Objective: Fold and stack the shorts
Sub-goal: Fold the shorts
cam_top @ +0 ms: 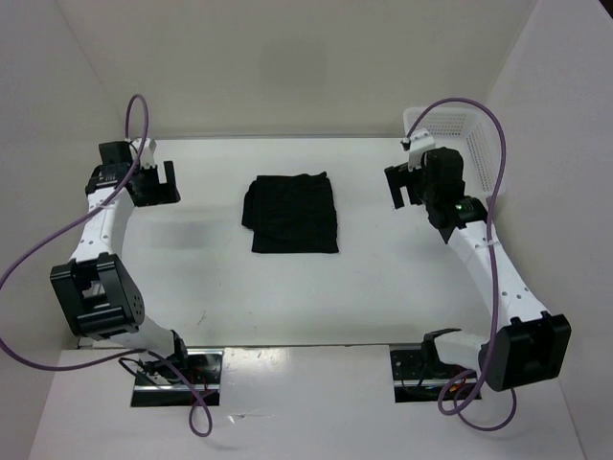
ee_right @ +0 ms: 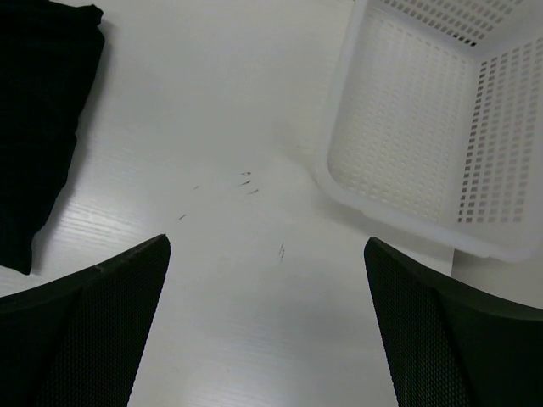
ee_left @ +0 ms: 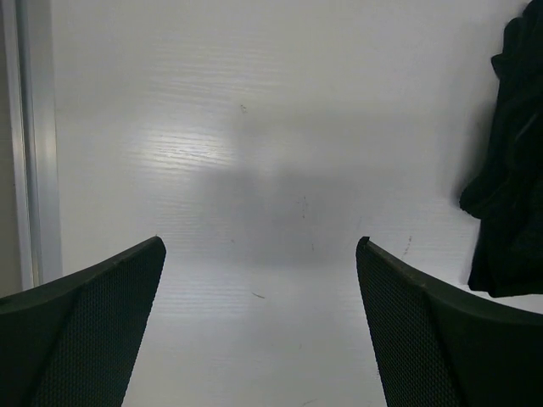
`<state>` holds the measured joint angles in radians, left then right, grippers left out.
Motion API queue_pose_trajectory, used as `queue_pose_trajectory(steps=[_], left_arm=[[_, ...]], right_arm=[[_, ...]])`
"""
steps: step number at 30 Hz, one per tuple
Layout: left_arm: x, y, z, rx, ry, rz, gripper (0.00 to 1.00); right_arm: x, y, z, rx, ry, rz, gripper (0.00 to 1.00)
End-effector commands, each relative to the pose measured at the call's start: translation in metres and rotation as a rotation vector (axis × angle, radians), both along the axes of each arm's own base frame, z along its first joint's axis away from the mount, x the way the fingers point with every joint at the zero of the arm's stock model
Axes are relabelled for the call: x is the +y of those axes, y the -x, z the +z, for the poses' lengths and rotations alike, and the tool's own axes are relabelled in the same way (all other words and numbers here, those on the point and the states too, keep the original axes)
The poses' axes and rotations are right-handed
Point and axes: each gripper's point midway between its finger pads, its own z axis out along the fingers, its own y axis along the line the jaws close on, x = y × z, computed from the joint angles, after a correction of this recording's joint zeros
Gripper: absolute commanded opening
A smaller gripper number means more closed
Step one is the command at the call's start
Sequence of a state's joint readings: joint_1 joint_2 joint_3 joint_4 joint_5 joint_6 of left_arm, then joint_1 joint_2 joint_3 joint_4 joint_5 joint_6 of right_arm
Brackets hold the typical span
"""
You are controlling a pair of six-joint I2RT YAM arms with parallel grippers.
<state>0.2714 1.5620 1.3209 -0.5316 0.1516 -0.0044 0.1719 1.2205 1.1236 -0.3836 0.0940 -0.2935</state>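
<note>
The left gripper hangs spread and empty, well apart from the shorts, which lie folded into a neat dark rectangle mid-table. The right gripper is likewise spread and empty, near the basket. Pinching only the top layer could drag the fold open, and a swing of the right arm might knock the basket.

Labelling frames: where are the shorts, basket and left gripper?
shorts (cam_top: 292,216), top view, cloth's middle.
basket (ee_right: 399,144), right wrist view, mesh floor.
left gripper (ee_left: 260,244), left wrist view, midway between fingertips.
</note>
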Motion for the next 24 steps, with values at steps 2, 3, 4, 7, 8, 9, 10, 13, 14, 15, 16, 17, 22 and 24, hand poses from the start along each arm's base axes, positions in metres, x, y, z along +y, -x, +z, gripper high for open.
queue_pose_trajectory(steps=[2,3,4,7,8,9,10,13,14,15,16,17,22,24], left_arm=[[-0.004,0.000,0.043,-0.148,-0.036,-0.017,1.00],[-0.003,0.002,0.048,-0.159,-0.046,-0.010,1.00],[-0.002,0.003,0.044,-0.149,-0.050,-0.004,1.00],[0.001,0.007,0.047,-0.154,-0.066,0.012,1.00],[0.001,0.008,0.050,-0.163,-0.068,0.012,1.00],[0.000,0.009,0.054,-0.173,-0.071,0.012,1.00],[0.000,0.011,0.051,-0.164,-0.069,0.012,1.00],[0.000,0.012,0.055,-0.175,-0.072,0.012,1.00],[-0.001,0.013,0.051,-0.166,-0.069,0.012,1.00],[-0.001,0.014,0.054,-0.175,-0.072,0.012,1.00],[-0.001,0.014,0.054,-0.175,-0.072,0.012,1.00],[-0.001,0.014,0.054,-0.175,-0.072,0.012,1.00],[-0.001,0.014,0.054,-0.175,-0.072,0.012,1.00],[-0.003,0.014,0.054,-0.176,-0.066,0.006,1.00]], right_arm=[[-0.007,0.008,0.021,-0.090,-0.008,-0.014,1.00],[-0.007,0.010,0.015,-0.077,-0.005,-0.014,1.00],[-0.007,0.012,0.020,-0.092,-0.008,-0.014,1.00],[-0.007,0.019,0.016,-0.083,-0.010,-0.005,1.00],[-0.006,0.023,0.013,-0.075,-0.013,0.003,1.00],[-0.006,0.024,0.009,-0.066,-0.020,-0.001,1.00],[-0.006,0.025,0.012,-0.075,-0.021,-0.001,1.00],[-0.005,0.028,0.007,-0.067,-0.024,0.007,1.00],[-0.005,0.028,0.007,-0.067,-0.024,0.007,1.00],[-0.005,0.028,0.007,-0.067,-0.024,0.007,1.00],[-0.005,0.029,0.010,-0.076,-0.026,0.008,1.00],[-0.003,0.029,0.010,-0.075,-0.029,0.016,1.00],[-0.003,0.029,0.010,-0.075,-0.029,0.016,1.00],[-0.002,0.030,0.010,-0.074,-0.033,0.024,1.00]])
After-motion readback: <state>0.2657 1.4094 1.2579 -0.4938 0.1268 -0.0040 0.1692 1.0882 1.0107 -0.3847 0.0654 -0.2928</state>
